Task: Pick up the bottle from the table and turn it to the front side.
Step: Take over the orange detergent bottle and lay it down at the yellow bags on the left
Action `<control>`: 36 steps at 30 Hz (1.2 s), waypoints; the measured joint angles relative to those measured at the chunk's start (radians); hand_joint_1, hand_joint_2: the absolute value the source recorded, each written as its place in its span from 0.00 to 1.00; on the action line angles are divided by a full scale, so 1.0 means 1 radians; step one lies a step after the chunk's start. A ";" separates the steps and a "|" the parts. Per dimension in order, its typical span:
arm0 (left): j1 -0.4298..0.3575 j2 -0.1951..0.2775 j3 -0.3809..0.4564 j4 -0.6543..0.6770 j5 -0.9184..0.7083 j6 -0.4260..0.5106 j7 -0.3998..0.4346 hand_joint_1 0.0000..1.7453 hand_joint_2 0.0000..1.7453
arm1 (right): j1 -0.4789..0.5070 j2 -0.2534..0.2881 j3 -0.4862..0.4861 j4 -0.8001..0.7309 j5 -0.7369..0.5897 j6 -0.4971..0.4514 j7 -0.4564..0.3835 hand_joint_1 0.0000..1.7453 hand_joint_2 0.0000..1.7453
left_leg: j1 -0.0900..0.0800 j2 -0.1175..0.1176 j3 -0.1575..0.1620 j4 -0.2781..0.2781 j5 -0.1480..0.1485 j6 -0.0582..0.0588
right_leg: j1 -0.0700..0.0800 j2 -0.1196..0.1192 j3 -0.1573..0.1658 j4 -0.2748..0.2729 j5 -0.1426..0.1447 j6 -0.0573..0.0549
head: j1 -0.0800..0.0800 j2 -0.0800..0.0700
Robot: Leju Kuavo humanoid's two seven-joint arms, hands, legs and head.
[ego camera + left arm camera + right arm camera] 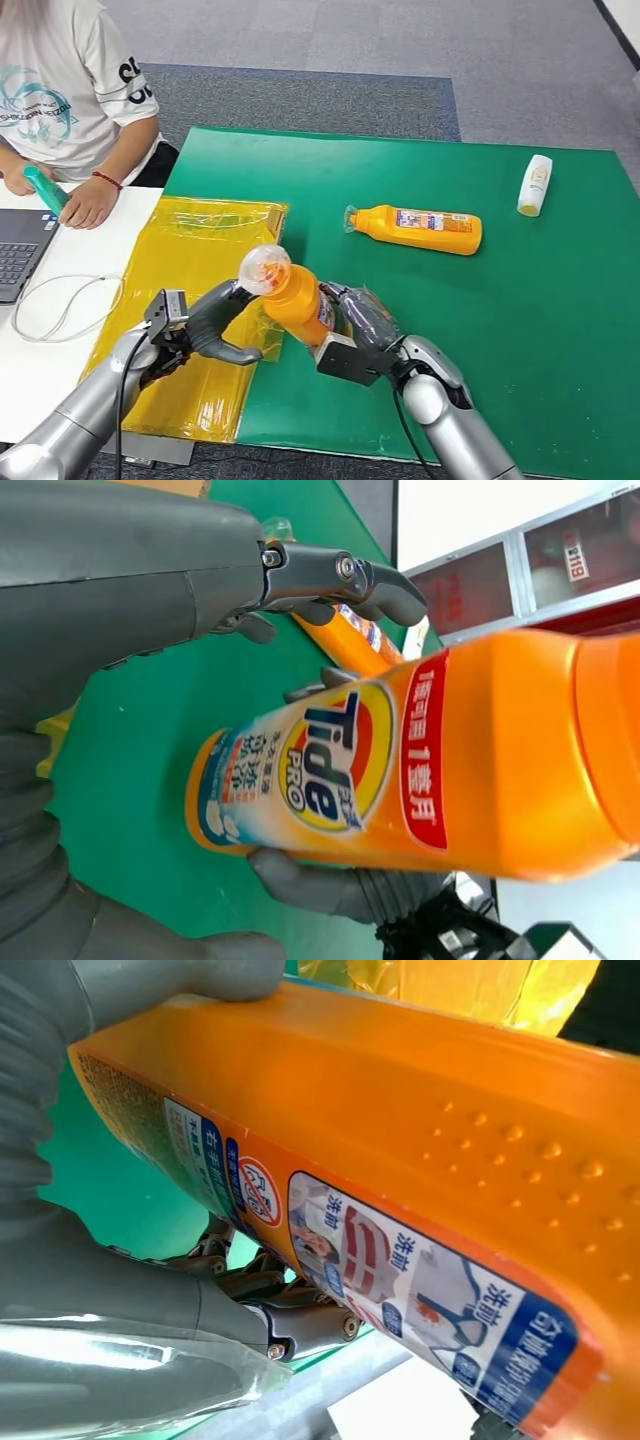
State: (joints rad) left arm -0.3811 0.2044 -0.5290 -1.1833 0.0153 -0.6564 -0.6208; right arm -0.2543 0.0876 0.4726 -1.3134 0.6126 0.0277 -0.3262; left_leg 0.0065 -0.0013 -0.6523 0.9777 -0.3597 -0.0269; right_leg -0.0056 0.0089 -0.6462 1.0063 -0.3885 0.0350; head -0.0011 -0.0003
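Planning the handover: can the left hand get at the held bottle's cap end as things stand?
Probably yes. The left hand is open beside the orange bottle, which the right hand grips lower down; the clear cap points toward the left hand with nothing between.

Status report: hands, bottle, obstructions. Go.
Right hand grips orange Tide bottle, lifted off green mat, cap toward camera. Left hand open beside it, not holding. Second orange bottle lying beyond, clear of path.

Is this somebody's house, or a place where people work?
Probably an office or test lab, not a house. There is grey carpet floor, a green mat-covered table set up for the robot, and a person sitting at a laptop on a white desk beside it.
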 joint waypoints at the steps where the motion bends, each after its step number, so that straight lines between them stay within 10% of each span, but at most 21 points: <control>1: 0.001 0.001 0.002 0.000 0.000 0.000 -0.001 0.00 1.00 | 0.001 -0.002 0.003 -0.002 0.000 0.000 0.000 1.00 1.00 | 0.000 0.000 0.000 0.000 0.000 0.000 | 0.000 0.000 0.000 0.000 0.000 0.000 | 0.000 0.000; 21: 0.209 -0.032 0.148 -0.184 -0.113 0.205 0.020 0.00 1.00 | 0.143 -0.057 -0.070 -0.107 -0.203 0.076 -0.067 1.00 1.00 | 0.000 0.000 0.000 0.000 -0.002 0.000 | 0.000 0.000 0.000 -0.001 -0.001 0.000 | 0.000 0.000; 36: 0.120 -0.097 0.151 -0.157 0.044 -0.022 0.032 0.00 1.00 | 0.136 -0.044 -0.045 -0.150 -0.054 0.022 -0.047 1.00 1.00 | 0.000 0.000 0.000 0.000 -0.001 0.000 | 0.000 0.000 0.000 0.000 0.000 0.000 | 0.000 0.000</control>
State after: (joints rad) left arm -0.2612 0.1071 -0.3785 -1.3401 0.0593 -0.6787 -0.5889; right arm -0.1179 0.0440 0.4278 -1.4638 0.5585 0.0501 -0.3728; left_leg 0.0065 -0.0013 -0.6523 0.9777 -0.3605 -0.0264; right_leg -0.0057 0.0089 -0.6461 1.0059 -0.3887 0.0351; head -0.0011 -0.0002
